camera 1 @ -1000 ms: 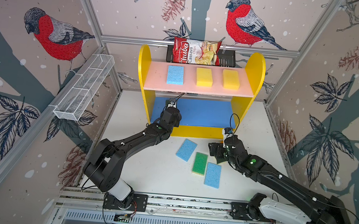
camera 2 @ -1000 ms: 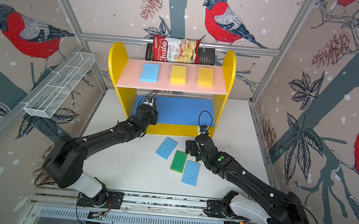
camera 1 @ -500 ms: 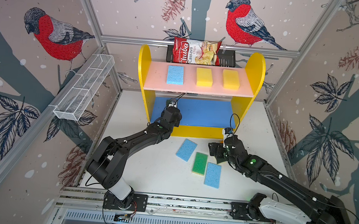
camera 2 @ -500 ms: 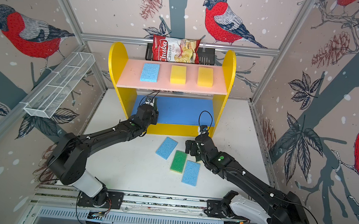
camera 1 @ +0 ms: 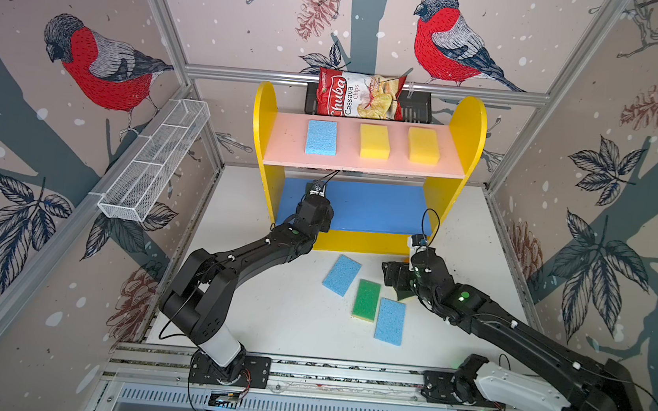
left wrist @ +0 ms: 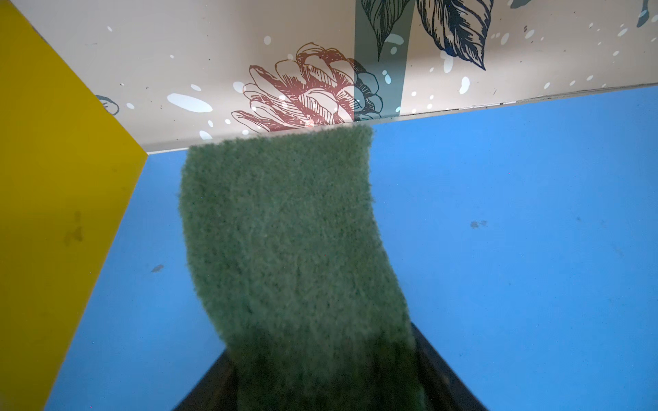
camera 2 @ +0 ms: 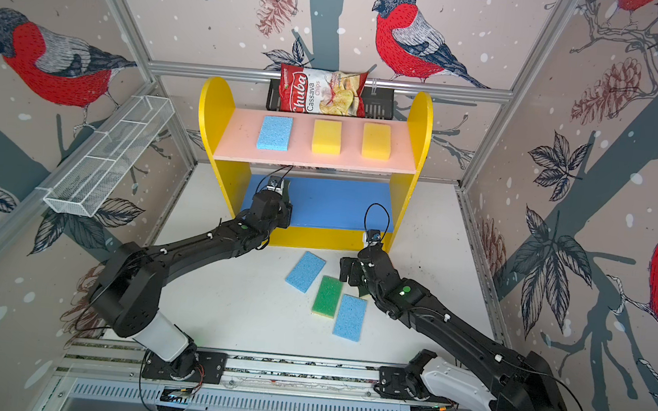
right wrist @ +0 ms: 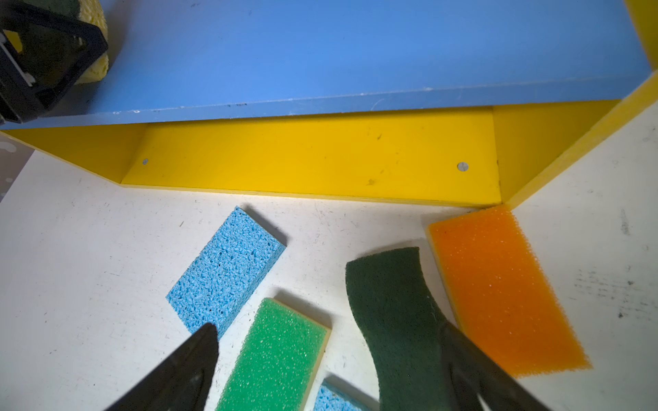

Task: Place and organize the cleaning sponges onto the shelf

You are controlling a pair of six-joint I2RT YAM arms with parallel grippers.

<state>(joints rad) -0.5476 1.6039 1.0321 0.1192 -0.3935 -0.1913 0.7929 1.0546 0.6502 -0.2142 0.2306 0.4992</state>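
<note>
The yellow shelf (camera 1: 467, 121) holds one light blue sponge (camera 1: 321, 137) and two yellow sponges (camera 1: 374, 141) on its pink top board. My left gripper (left wrist: 324, 384) reaches over the blue middle board (left wrist: 516, 213), its fingers loosely around a dark-green wavy sponge (left wrist: 285, 231) that lies along the board near the left side panel. My right gripper (right wrist: 331, 356) hangs open low over the table. Below it lie a bright green sponge (right wrist: 277, 356) and a second dark-green wavy sponge (right wrist: 395, 313). An orange sponge (right wrist: 498, 288) and two light blue sponges (camera 1: 341, 275) lie beside them.
A red-and-white chips bag (camera 1: 358, 96) sits in a black rack (camera 1: 415, 107) behind the shelf. A white wire basket (camera 1: 154, 161) hangs on the left wall. The arms' rail (camera 1: 303, 371) runs along the table's front edge.
The left arm's lower links have shifted slightly while its gripper stays inside the shelf. The right arm and the sponges on the table have not moved.
</note>
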